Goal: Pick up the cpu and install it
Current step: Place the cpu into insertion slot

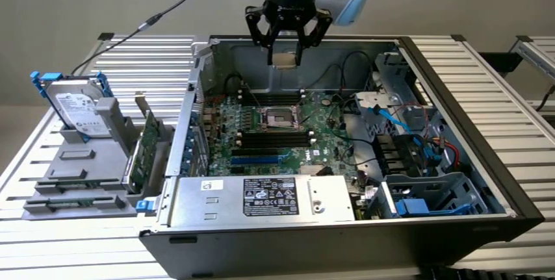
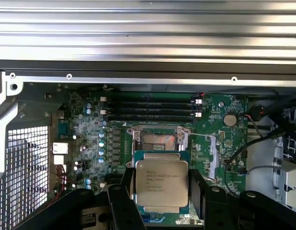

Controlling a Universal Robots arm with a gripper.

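My gripper [image 1: 285, 47] hangs high over the open computer case, its black fingers shut on the cpu [image 1: 285, 59], a small flat square chip. In the wrist view the cpu [image 2: 161, 182] shows its silver-grey printed top, clamped on both sides between the fingers [image 2: 197, 191]. The bare processor socket [image 1: 279, 118] lies on the green motherboard well below the gripper. Seen from the wrist, the socket [image 2: 160, 141] sits just beyond the held chip with its metal frame around it.
The open case [image 1: 451, 91] has tall walls around the motherboard. Memory slots [image 1: 275, 138], a power supply [image 1: 260, 197], cables and a blue drive bay [image 1: 425, 195] crowd the inside. On the exterior view's left, a hard drive [image 1: 77, 108] and a green card [image 1: 145, 143] stand in a grey holder.
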